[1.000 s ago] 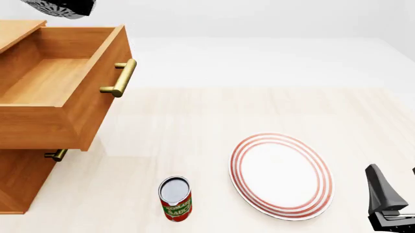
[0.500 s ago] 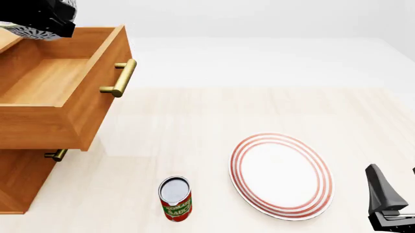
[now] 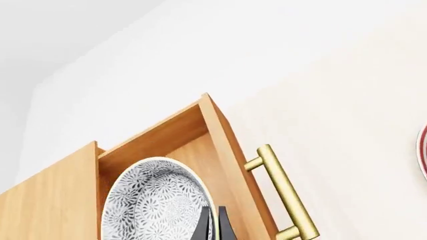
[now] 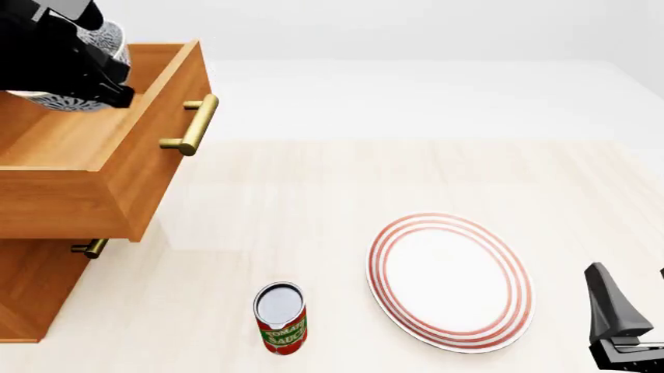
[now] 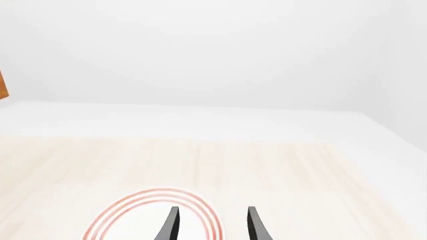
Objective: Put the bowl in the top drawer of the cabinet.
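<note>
Left pincer (image 3: 212, 224) clenched on the rim of the bowl (image 3: 157, 202), as I see it from the wrist camera: its two dark fingertips sit pressed together against the bowl's edge. I hold the speckled floral bowl over the open top drawer (image 4: 78, 136) of the cabinet (image 4: 31, 291), tilted so that its inside faces the wrist camera; I cannot tell whether it touches the drawer floor. From the front, the bowl shows plainly as a broad patterned shape over the back of the drawer, reaching toward its right side. The drawer stands pulled out, its brass bar handle (image 4: 192, 124) facing the desk (image 4: 311, 210). On the desk lie a red-ringed white plate (image 4: 449, 281) and, well apart from it, an upright tomato sauce can (image 4: 280, 317). Right pincer (image 5: 210, 225) released, fingers parted above the plate's rim (image 5: 157, 210).
</note>
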Controlling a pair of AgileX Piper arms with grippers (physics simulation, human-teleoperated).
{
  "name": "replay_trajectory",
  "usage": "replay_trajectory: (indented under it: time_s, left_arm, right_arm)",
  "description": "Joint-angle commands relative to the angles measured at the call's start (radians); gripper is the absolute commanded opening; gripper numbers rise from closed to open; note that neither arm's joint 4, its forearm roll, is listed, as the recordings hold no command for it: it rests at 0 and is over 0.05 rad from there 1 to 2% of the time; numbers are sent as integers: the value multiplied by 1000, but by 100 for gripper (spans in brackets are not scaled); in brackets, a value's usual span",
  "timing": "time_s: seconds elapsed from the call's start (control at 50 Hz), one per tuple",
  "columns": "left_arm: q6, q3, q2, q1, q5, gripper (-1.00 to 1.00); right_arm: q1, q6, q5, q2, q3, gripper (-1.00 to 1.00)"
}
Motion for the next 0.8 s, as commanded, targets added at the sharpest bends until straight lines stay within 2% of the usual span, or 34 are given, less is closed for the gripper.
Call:
replay_trajectory:
  time_s: [0.02,0.5,0.68,0.8]
  left_arm:
    - [2,53,3,19,-40,-100]
    - [6,58,-11,58,-47,-100]
    - [18,89,7,86,-77,-100]
    - [18,57,11,100,-64,-100]
  right_arm:
    - [-1,-1,-1,0,0,100]
    - [-3,-8,-5,0,0,100]
    - [-3,-9,-5,0,0,100]
    - [-3,-9,-4,0,0,100]
